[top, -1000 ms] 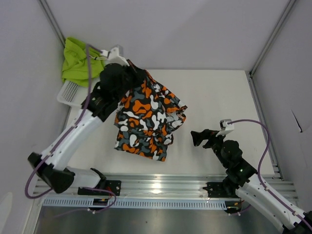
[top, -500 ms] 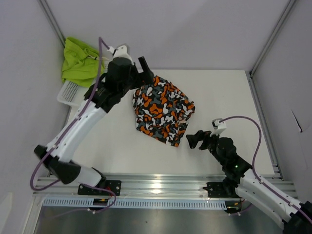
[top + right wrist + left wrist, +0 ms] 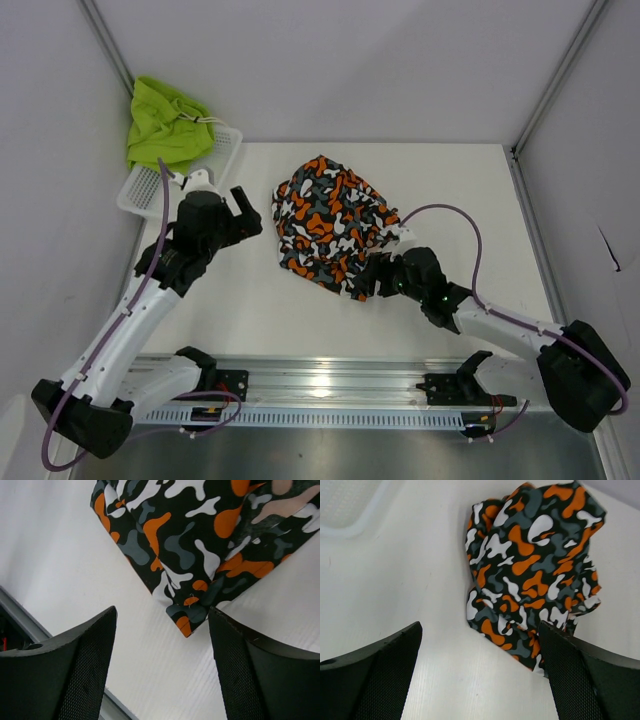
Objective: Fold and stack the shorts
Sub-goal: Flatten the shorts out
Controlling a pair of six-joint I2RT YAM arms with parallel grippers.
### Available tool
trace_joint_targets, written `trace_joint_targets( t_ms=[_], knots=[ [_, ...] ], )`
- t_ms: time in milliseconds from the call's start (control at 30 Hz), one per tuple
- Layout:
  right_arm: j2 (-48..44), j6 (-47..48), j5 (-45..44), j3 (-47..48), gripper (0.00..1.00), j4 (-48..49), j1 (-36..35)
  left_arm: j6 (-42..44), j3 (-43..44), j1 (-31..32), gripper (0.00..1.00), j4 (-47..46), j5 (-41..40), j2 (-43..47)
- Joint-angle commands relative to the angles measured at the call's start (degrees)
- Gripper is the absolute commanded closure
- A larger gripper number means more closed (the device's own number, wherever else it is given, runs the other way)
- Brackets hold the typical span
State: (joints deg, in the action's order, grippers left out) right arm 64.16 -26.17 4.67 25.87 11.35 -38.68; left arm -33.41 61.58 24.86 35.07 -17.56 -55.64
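The orange, black, grey and white camo shorts [image 3: 335, 220] lie in a crumpled heap on the white table [image 3: 460, 190]. My left gripper [image 3: 250, 212] hangs open just left of them, holding nothing; in the left wrist view the gripper [image 3: 480, 680] has bare table between its fingers and the camo shorts [image 3: 530, 565] ahead to the right. My right gripper [image 3: 368, 280] is open at the heap's near corner. In the right wrist view the gripper [image 3: 162, 670] has the corner of the camo shorts [image 3: 190, 540] reaching between its fingertips, ungripped. The lime green shorts [image 3: 165, 125] sit bunched on the basket.
A white mesh basket [image 3: 145, 190] stands at the table's back left corner, its rim [image 3: 350, 525] also in the left wrist view. A metal rail [image 3: 320, 380] runs along the near edge. Grey walls enclose the back and both sides.
The left gripper opened and let go of the camo shorts, which dropped into a heap, then drew back to the left. The right arm reached in to the heap's near corner.
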Motion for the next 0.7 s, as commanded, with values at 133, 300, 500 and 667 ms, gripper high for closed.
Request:
trace_joint_targets(
  t_ms=[133, 300, 500, 667],
  knots=[
    [9.13, -0.47, -3.3, 6.47, 0.28, 1.59, -3.41, 1.94, -5.42, -2.89, 0.01, -1.84, 4.55, 2.73],
    [14.57, 3.75, -13.88, 10.69, 0.34, -4.05, -9.04, 2.91, -7.26, -4.91, 0.01, -3.34, 7.27, 0.88],
    [20.21, 6.05, -25.12, 16.31, 0.35, -10.03, -13.26, 2.91, -9.02, -7.46, 0.01, -5.36, 12.02, 0.09],
    [25.56, 9.02, -34.97, 21.85, 0.36, -16.71, -15.64, 2.21, -9.64, -7.99, 0.01, -5.98, 12.73, 1.67]
  ],
)
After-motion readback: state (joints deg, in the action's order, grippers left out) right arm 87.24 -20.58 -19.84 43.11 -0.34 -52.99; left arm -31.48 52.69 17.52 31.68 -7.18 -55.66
